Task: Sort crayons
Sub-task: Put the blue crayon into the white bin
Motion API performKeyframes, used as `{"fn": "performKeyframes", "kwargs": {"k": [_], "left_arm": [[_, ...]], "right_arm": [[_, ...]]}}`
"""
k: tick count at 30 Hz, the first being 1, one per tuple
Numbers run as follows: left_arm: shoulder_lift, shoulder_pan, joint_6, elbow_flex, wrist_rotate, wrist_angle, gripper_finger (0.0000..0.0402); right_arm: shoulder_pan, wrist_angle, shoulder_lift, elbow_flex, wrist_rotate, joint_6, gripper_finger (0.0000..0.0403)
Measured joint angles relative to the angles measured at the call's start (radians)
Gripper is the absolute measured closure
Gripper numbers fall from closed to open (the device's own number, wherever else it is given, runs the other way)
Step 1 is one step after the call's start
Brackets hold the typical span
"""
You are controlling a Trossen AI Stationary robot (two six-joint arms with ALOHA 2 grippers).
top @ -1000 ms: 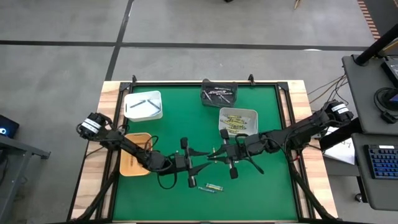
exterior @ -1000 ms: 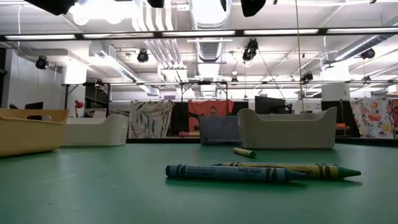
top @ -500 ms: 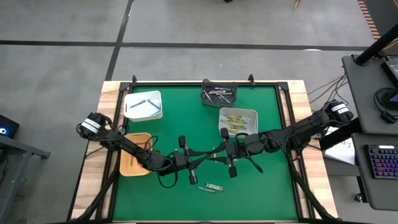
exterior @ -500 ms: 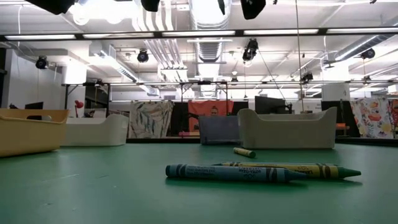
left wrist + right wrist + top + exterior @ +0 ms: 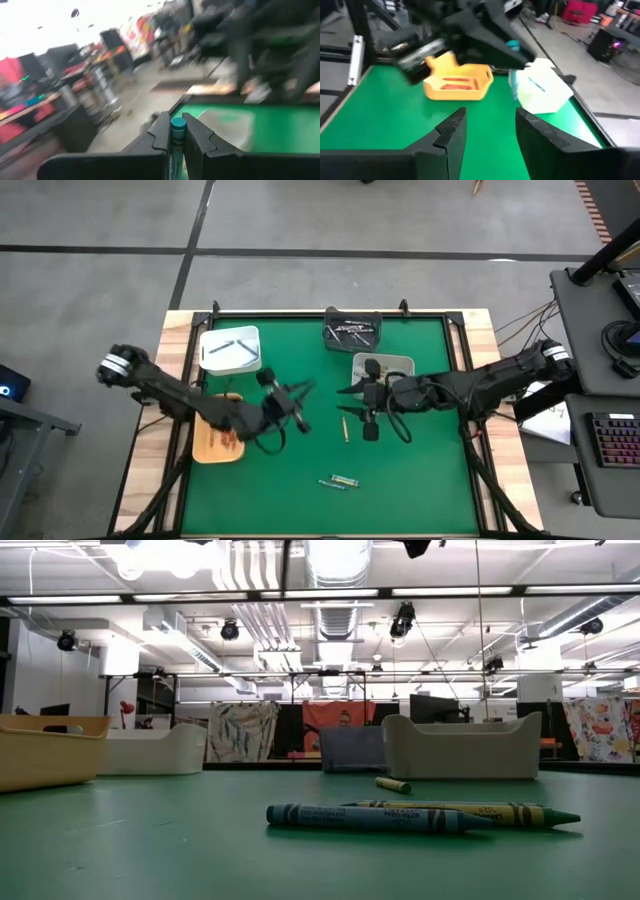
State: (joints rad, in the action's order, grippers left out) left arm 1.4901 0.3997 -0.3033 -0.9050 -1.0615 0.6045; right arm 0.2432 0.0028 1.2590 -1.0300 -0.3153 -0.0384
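My left gripper [image 5: 298, 395] hangs over the table left of the middle, shut on a blue crayon [image 5: 177, 131]. The right wrist view shows that crayon's tip [image 5: 513, 46] too. My right gripper [image 5: 345, 402] faces it from the right, open and empty [image 5: 487, 131]. A yellow crayon [image 5: 342, 430] lies flat on the green mat between them. A blue-green crayon [image 5: 370, 818] and a yellow one [image 5: 455, 809] lie side by side near the front edge [image 5: 340, 480]. My left gripper pinches the blue crayon between its two fingers [image 5: 161, 134]. The crayon stands upright across the fingers, and its round end [image 5: 178, 123] shows between their tips. It is lifted clear of the table.
An orange tray [image 5: 212, 445] with red crayons sits at the left under my left arm. A white tray [image 5: 230, 348] is at the far left and a dark tray [image 5: 352, 330] at the far middle. A pale tray [image 5: 384, 370] with yellow crayons stands beside my right gripper.
The two grippers were tip to tip over the middle of the table and have drawn apart. My left gripper has gone up and toward the far left edge. My right gripper has gone toward the far edge. The crayons on the mat have stayed put.
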Motion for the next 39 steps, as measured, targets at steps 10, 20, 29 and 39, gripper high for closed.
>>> {"fn": "performKeyframes", "kwargs": {"k": [10, 20, 29, 39], "left_arm": [[-0.253, -0.348, 0.385, -0.004, 0.015, -0.895, 0.04], [-0.211, -0.812, 0.502, -0.003, 0.425, -1.275, 0.04], [-0.117, -0.923, 0.181, -0.018, 0.424, -1.355, 0.04], [-0.065, -0.93, 0.076, -0.018, 0.385, -1.363, 0.0358]], "right_arm": [[-0.083, -0.057, 0.0, -0.023, 0.0, -0.015, 0.0259], [-0.122, -0.057, 0.0, -0.001, 0.0, -0.014, 0.0253], [-0.131, -0.058, 0.001, 0.003, 0.0, -0.005, 0.0256], [-0.131, -0.058, 0.001, 0.004, 0.0, 0.015, 0.0245]]}}
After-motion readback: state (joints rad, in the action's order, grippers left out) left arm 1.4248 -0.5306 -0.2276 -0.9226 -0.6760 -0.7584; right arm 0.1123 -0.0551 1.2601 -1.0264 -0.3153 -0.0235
